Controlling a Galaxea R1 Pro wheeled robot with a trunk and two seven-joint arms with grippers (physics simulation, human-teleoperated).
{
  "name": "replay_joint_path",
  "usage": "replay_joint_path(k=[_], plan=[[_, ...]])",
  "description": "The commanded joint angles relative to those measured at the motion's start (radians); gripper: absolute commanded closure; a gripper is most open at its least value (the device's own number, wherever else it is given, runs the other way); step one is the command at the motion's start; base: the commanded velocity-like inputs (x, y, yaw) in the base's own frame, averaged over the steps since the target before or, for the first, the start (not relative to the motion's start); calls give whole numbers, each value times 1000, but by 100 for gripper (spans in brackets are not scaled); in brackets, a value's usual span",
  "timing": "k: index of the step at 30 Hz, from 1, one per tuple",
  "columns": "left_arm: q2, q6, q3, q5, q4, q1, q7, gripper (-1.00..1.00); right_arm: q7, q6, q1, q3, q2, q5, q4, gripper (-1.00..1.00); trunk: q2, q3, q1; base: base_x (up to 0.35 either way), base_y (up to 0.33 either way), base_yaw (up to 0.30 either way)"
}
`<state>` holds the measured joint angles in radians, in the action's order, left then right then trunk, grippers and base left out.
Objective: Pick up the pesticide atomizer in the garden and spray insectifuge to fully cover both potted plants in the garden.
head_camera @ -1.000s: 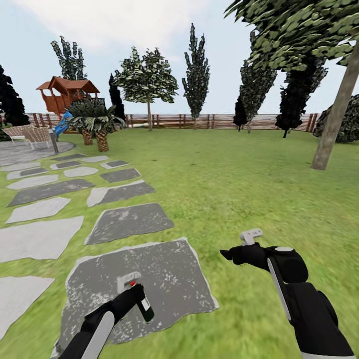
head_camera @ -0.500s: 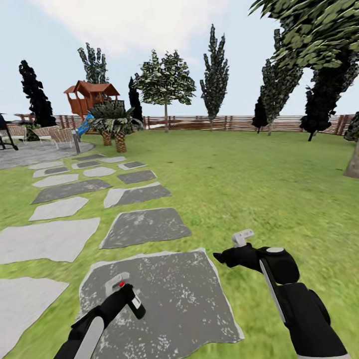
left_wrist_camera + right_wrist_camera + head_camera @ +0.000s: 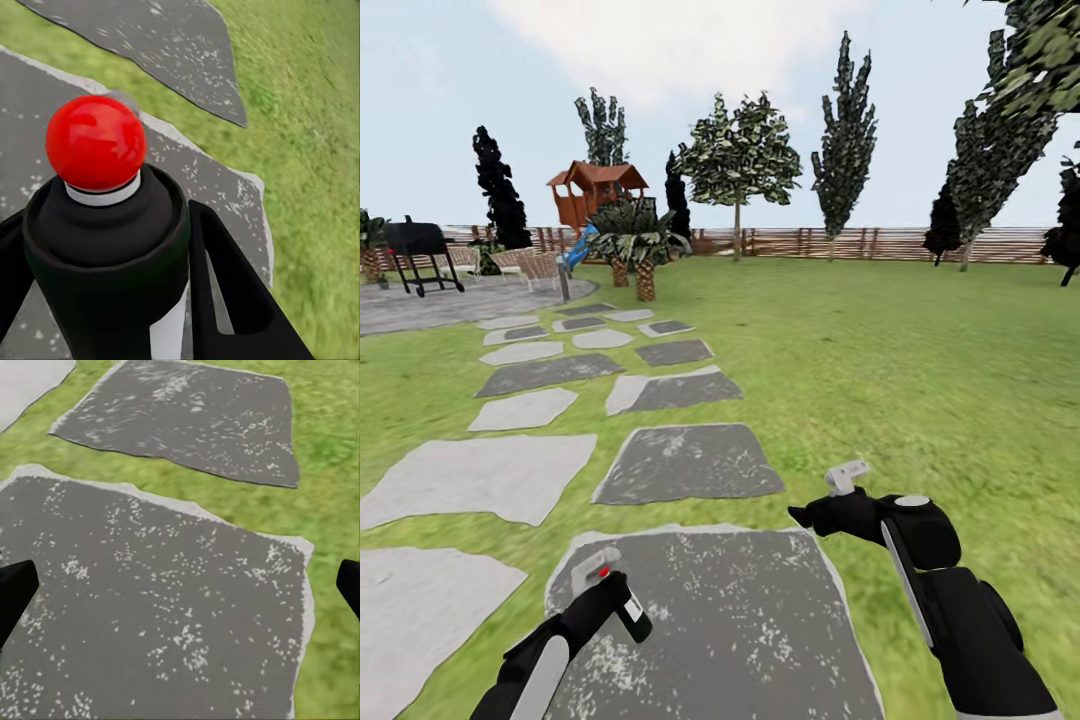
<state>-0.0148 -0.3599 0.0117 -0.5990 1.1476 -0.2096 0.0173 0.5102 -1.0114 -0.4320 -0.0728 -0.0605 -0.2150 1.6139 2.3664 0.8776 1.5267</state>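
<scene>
1. Open garden here: green lawn (image 3: 880, 360) running back to a wooden fence (image 3: 830, 243), tall dark trees in front of it, pale cloudy sky.
2. A trail of flat stepping stones (image 3: 685, 463) heads off to the left toward a paved patio (image 3: 450, 303). There's a black grill (image 3: 418, 252) on wheels out there, a couple of wicker chairs (image 3: 525, 263), and a grey bollard lamp (image 3: 563, 283) near the edge.
3. Further back there's a red-roofed wooden playhouse (image 3: 593, 194) with a blue slide, and two short palms (image 3: 632, 240) with scaly trunks in front of it.
4. The left gripper (image 3: 612, 595) is low in the head view, over the nearest big grey stone (image 3: 760, 630), and its jaws are clamped on the pesticide atomizer (image 3: 618, 592). You can see the red tip and the dark bottle with a white label, tilted down to the right.
5. In the left wrist view the atomizer's red tip (image 3: 95, 142) is right up close, dark body squeezed between the black fingers (image 3: 232, 292), stone and grass behind.
6. The right gripper (image 3: 805, 517) hangs over the grass just right of that stone, holding nothing. In the right wrist view its black fingertips (image 3: 15, 592) sit far apart at both edges, so the jaws are wide open.
</scene>
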Motion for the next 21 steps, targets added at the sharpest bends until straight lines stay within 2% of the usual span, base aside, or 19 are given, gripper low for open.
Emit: replay_joint_path(k=[1, 3, 6, 21], plan=[[-1, -5, 2, -7, -2, -1, 1, 100, 10, 28, 0, 0, -1, -11, 1, -100, 0, 1, 0, 336, 0, 139], [-1, -5, 2, -7, -4, -2, 1, 100, 12, 68, 1, 2, -2, -11, 1, -100, 0, 1, 0, 336, 0, 73], [-1, -5, 2, -7, -4, -2, 1, 100, 12, 87, 3, 1, -2, -10, 1, -100, 0, 1, 0, 336, 0, 31], [-1, -5, 2, -7, -8, -2, 0, 100, 10, 88, 4, 2, 1, -11, 1, -100, 0, 1, 0, 336, 0, 3]])
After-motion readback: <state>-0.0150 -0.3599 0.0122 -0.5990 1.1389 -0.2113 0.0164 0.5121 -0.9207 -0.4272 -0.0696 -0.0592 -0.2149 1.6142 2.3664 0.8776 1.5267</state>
